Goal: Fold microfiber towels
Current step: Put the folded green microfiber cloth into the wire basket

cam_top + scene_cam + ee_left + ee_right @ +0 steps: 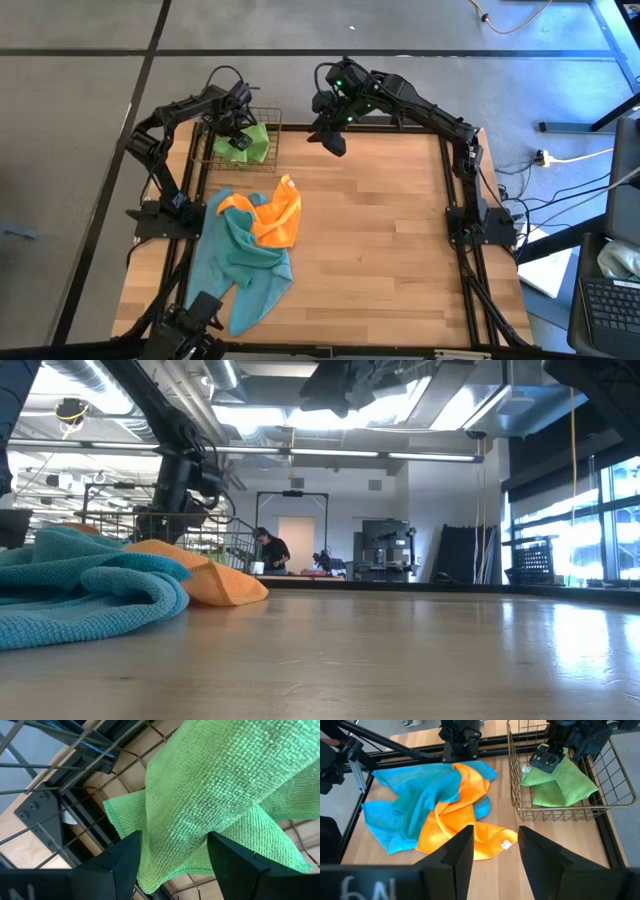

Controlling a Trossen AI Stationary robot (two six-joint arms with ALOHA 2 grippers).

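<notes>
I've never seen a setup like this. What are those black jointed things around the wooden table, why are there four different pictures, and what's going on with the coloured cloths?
The black things are two robot arms, each ending in a two-finger gripper. One picture looks straight down on the table, one looks level across it, and two come from cameras on the arms' wrists.

On the wood lies a loose pile: an orange towel draped over a teal towel, neither folded. At the far corner stands a wire basket with a lime green towel inside.

The left gripper is down in that basket. Its fingers stand open on either side of the green cloth, so it isn't gripping it. The right gripper hangs above the table's far edge, open and holding nothing.
</notes>
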